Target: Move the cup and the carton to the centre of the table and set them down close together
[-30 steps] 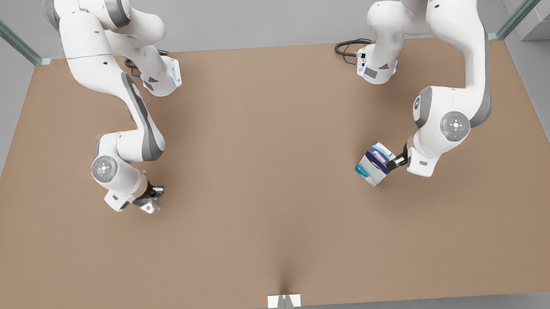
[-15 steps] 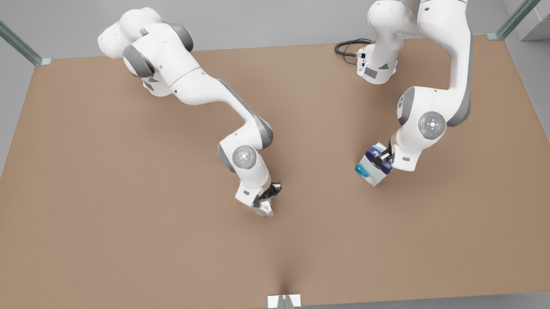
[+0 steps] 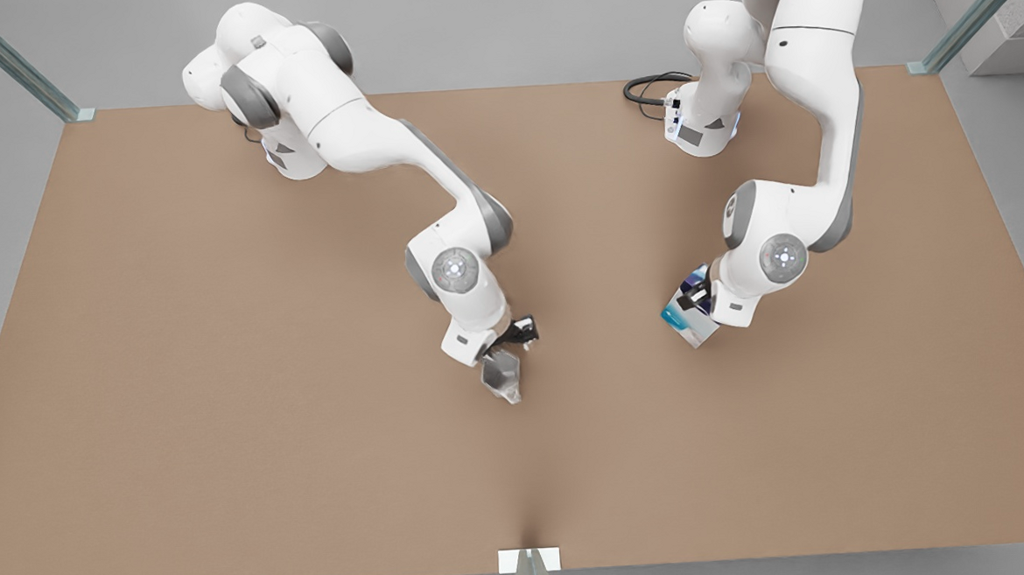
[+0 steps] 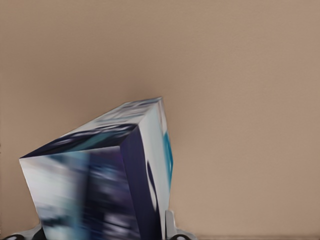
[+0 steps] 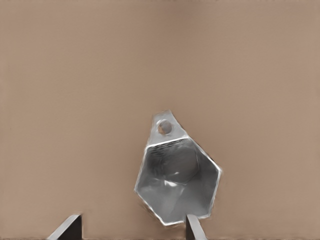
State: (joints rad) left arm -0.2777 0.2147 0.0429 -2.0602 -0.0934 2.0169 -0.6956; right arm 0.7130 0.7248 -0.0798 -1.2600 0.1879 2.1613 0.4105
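The silvery faceted cup (image 3: pixel 501 380) (image 5: pixel 177 185) stands on the light brown table (image 3: pixel 221 425) near its middle. My right gripper (image 3: pixel 514 334) (image 5: pixel 130 226) hovers just behind it, open; one fingertip (image 5: pixel 194 226) is beside the cup's rim and the other is well clear. The white carton (image 3: pixel 687 317) (image 4: pixel 100 175) with dark blue and teal bands stands towards the front view's right. My left gripper (image 3: pixel 697 299) is down over it, open, a finger (image 4: pixel 170 225) close along each side.
A small white tab (image 3: pixel 529 560) marks the table's near edge. A black cable (image 3: pixel 650 87) loops by the arm base at the far edge. Bare tabletop separates cup and carton.
The right arm swung from the front view's left to the middle carrying the cup, then let it go and drew back. The left gripper slid further over the carton, which stayed put.
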